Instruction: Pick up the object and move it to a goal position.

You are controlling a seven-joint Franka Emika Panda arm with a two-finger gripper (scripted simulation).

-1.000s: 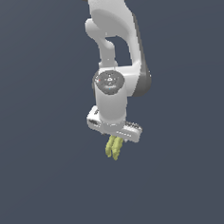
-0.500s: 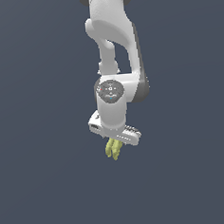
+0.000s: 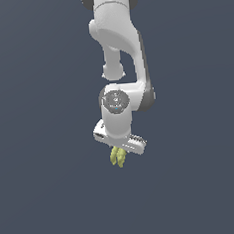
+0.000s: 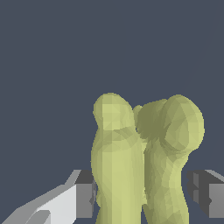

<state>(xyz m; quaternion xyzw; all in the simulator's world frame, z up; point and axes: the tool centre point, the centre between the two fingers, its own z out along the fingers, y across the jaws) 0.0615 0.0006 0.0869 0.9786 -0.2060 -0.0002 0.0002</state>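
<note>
The object (image 3: 117, 157) is a small yellow-green bunch of bumpy, banana-like lobes resting on the ground under the white hand in the exterior view. My gripper (image 3: 119, 152) is open around it from above, and the lobes stick out below the hand. In the wrist view the object (image 4: 131, 166) fills the middle, two lobes side by side. It sits between the dark pads of my gripper (image 4: 142, 197), one finger (image 4: 83, 199) on each side. The upper part of the object is hidden inside the hand in the exterior view.
The white arm (image 3: 118, 39) comes down from the exterior view's upper edge to the wrist joint (image 3: 115, 100). Around it is only a plain dark blue-grey background. No marker, table edge or other object shows.
The wrist joint has come down a little and the arm's links have shifted. The object has stayed at almost the same spot.
</note>
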